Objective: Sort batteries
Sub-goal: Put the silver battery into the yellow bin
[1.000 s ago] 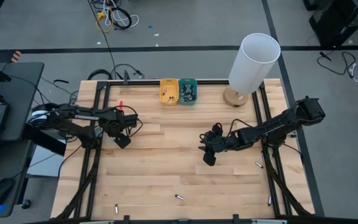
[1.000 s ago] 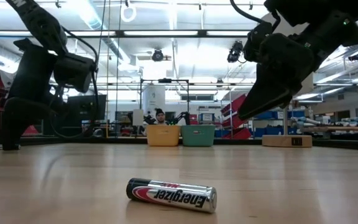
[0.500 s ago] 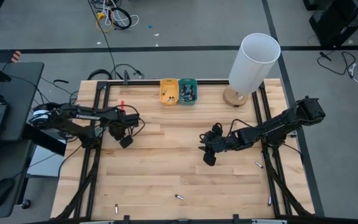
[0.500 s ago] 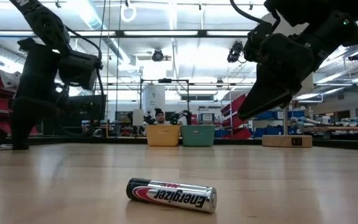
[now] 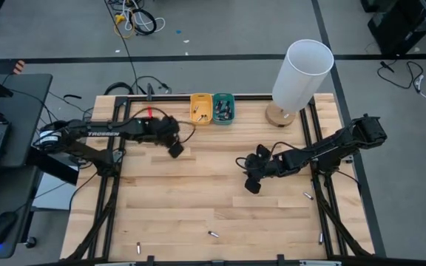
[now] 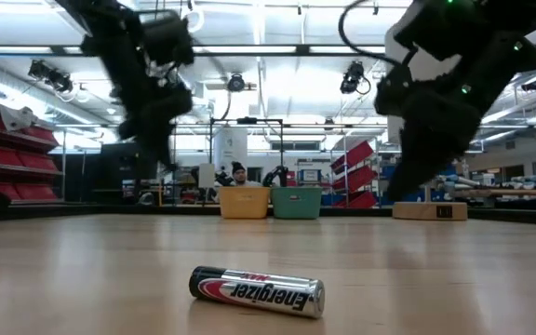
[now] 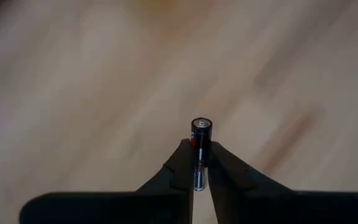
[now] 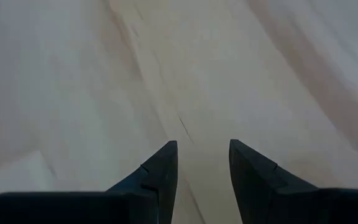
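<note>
My left gripper (image 5: 176, 150) hangs above the table's far left part, short of the yellow tray (image 5: 201, 108) and teal tray (image 5: 223, 108), and is shut on a dark battery (image 7: 201, 134). My right gripper (image 5: 251, 185) hovers open right of the table's middle with nothing between its fingers (image 8: 202, 163). Loose batteries lie on their sides near the front edge (image 5: 213, 234) (image 5: 138, 247) and at the right (image 5: 308, 196) (image 5: 320, 238). The low view shows one black and silver battery (image 6: 257, 290) close up. My left gripper pinches the battery's body (image 7: 199, 163) between its two fingers. The battery lies along the fingers, and its capped end (image 7: 201, 124) sticks out past the fingertips. It is lifted clear of the table.
A white cylindrical lamp shade (image 5: 302, 74) on a wooden base stands at the far right corner. Both trays hold small items and sit at the far edge. Bare wood stretches between the two arms.
My left gripper has risen from the table's left part and swung toward the right and far edge, nearer the trays. My right gripper has turned a little in place.
</note>
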